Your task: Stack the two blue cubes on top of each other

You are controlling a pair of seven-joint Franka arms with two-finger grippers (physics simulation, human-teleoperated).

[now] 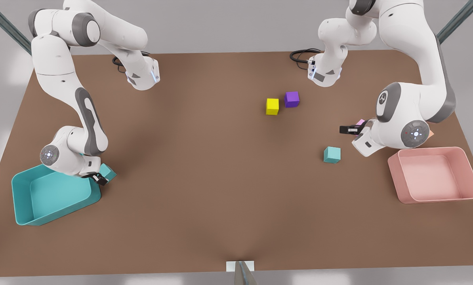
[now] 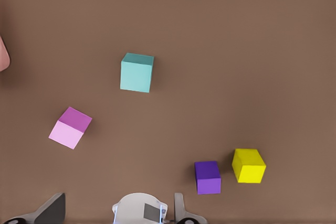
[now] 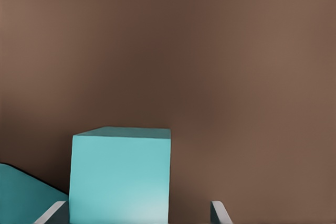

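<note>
Landmark: teal bin (image 1: pixel 42 206), standing on the brown surface (image 1: pixel 205 190) at the front view's left.
Right pincer (image 1: pixel 100 179): low over the surface, just beside the teal bin's rim on the side toward the surface's middle. Its fingers (image 3: pixel 219 213) stand apart on either side of the first blue cube; contact with the cube faces cannot be told. State: released.
First blue cube (image 3: pixel 121 174): resting on the surface, just beside the teal bin's outer wall, between the right pincer's fingers.
Second blue cube (image 1: pixel 332 154): resting on the surface, well apart from the teal bin, near the pink bin (image 1: pixel 434 174) at the front view's right. Nothing touches it.
Left pincer (image 1: pixel 349 129): raised above the surface, well apart from the teal bin, near the second blue cube. Its fingers point down. State: open, holding nothing.
Other cubes: yellow cube (image 1: pixel 272 106) and purple cube (image 1: pixel 291 99) lie just beside each other; a pink cube (image 2: pixel 70 127) lies near the second blue cube.
</note>
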